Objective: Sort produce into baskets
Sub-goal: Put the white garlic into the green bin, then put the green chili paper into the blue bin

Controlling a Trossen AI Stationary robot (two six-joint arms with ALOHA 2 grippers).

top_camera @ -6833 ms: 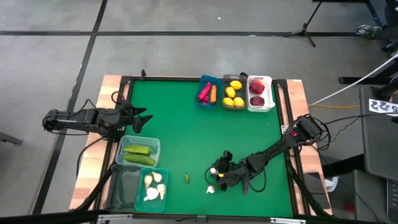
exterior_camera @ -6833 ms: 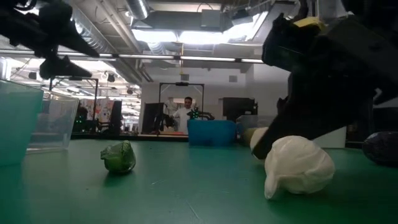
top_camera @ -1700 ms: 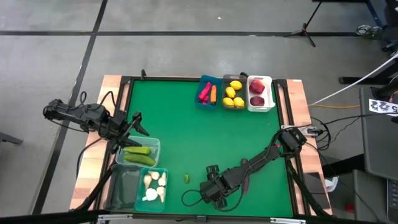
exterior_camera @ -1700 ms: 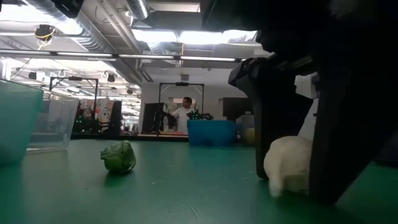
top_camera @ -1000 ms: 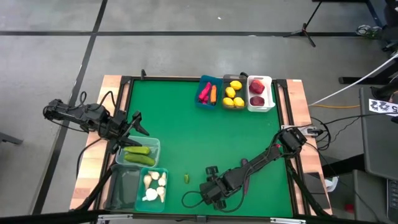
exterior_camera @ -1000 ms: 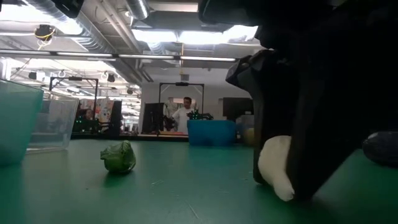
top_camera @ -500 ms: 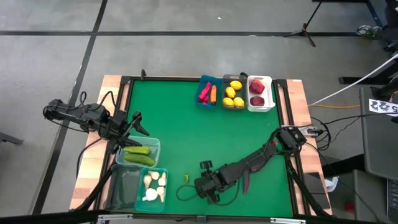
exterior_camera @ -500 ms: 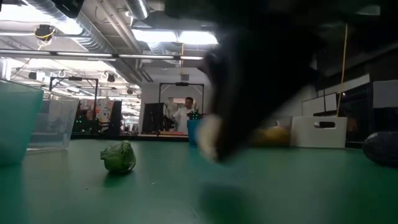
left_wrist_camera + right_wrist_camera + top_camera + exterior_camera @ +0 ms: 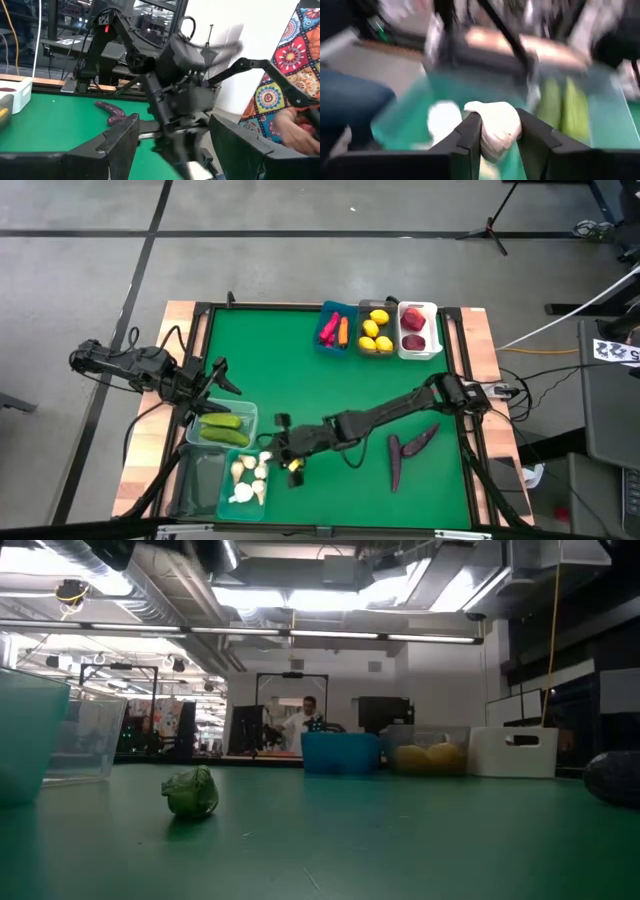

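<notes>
The right gripper (image 9: 498, 131) was clamped on a white garlic (image 9: 496, 124), carried just short of the teal basket (image 9: 246, 490) where others lay, the cucumber basket (image 9: 222, 426) beside it, a small green piece (image 9: 192, 793) below it, and the left gripper (image 9: 222, 377) waited half-open, empty, beyond.

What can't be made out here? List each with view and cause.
High view: what the right gripper holds, too small, under its fingers.
Right wrist view: bins beyond the garlic, motion-blurred.
Low view: eggplant, cut off by the right edge.
</notes>
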